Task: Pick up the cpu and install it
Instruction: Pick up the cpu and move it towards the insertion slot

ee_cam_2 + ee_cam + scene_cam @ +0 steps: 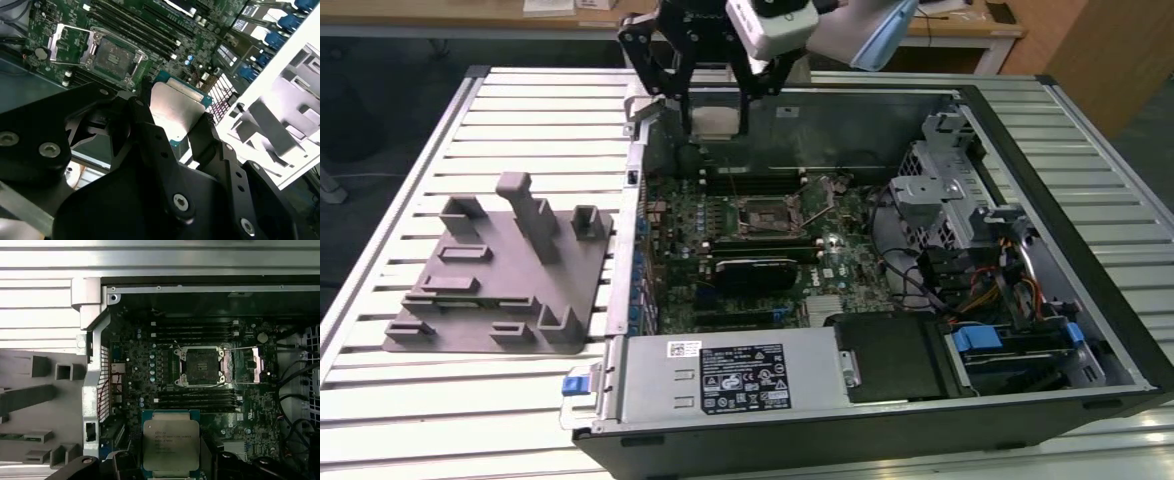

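Jaws closed on the cpu (171, 447), pinching it by two opposite edges, so the opening is only chip-wide. Black fingers (152, 137) sit either side of the metal lid in the second wrist view. Edge grip looks deliberate: lid faces up toward the cameras and the contact side stays untouched, facing the board. Chip hangs in the air inside the open computer case (1107, 330), over the motherboard (130, 375), clear of everything below. Not over the target yet: in the first wrist view the socket (201, 366) lies apart from the chip, with a bank of memory slots (195, 399) between them. Socket's retention frame (245, 365) is swung open to one side, so my read is it's ready to receive. Grey fixture (494, 270) sits on the slatted surface (400, 410) beside the case, at the exterior view's left.
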Motion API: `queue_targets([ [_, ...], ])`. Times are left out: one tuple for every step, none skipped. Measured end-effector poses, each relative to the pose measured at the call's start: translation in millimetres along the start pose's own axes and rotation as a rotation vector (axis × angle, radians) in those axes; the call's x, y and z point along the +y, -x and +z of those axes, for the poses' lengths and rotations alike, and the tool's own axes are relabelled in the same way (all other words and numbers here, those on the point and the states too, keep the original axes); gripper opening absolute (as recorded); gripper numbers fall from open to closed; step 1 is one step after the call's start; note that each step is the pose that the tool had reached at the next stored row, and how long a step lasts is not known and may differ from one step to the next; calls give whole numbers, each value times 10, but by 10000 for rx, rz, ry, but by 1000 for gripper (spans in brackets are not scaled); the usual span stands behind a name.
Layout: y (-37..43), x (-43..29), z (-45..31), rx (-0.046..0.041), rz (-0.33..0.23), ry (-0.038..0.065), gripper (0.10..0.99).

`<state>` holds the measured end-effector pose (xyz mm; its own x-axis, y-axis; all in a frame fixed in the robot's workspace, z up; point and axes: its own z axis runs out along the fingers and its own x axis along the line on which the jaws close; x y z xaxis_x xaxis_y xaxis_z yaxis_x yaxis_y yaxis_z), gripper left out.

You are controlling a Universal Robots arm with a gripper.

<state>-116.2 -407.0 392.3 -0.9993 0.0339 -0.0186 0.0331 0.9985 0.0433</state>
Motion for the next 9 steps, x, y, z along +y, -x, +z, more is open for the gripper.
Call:
queue_targets([
  [27,0,19,11,0,-1,541],
  [53,0,38,21,0,-1,541],
  [80,0,57,32,0,-1,541],
  [104,0,74,42,1,-2,541],
  [130,0,93,52,2,-3,541],
  [156,0,113,61,3,-1,541],
  [182,0,131,71,3,-2,541],
  [209,0,151,81,2,-2,541],
  [233,0,169,91,3,-3,541],
])
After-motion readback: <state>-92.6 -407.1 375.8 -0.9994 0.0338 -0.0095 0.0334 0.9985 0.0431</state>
